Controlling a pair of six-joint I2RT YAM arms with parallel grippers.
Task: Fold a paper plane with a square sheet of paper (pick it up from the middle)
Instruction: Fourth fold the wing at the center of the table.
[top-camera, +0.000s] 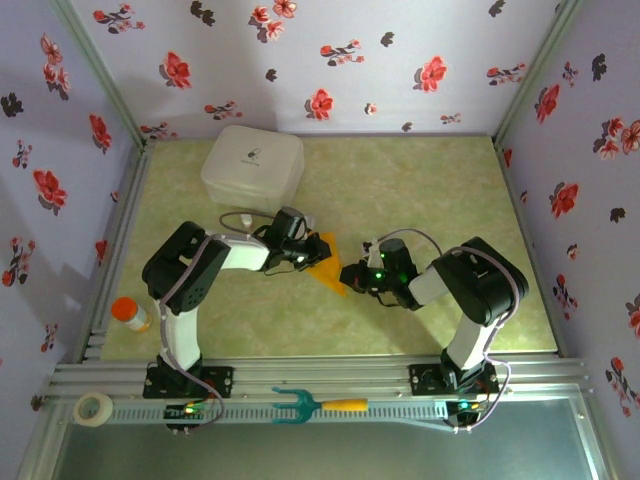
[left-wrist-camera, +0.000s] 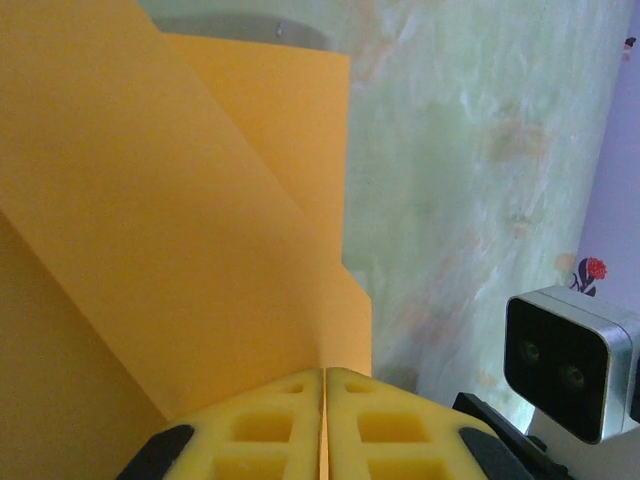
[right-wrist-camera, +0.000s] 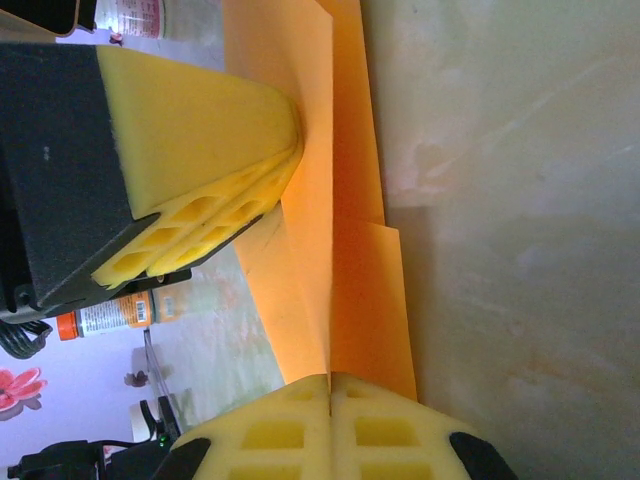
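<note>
Centrally over the green table (top-camera: 420, 190), the orange-yellow paper plane (top-camera: 328, 268) spans both arms. The left gripper (left-wrist-camera: 324, 378) has its jaws slightly open at one edge, and the right gripper (right-wrist-camera: 330, 382) pinches the opposite edge.

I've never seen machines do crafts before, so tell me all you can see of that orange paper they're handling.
The paper is a bright orange-yellow sheet, smooth and matte, already folded into overlapping layers with sharp creases and a stepped edge. It sits near the middle of the green table, between the two arms. The right hand pinches it shut from one side, and the left hand is slightly open at the other.
</note>
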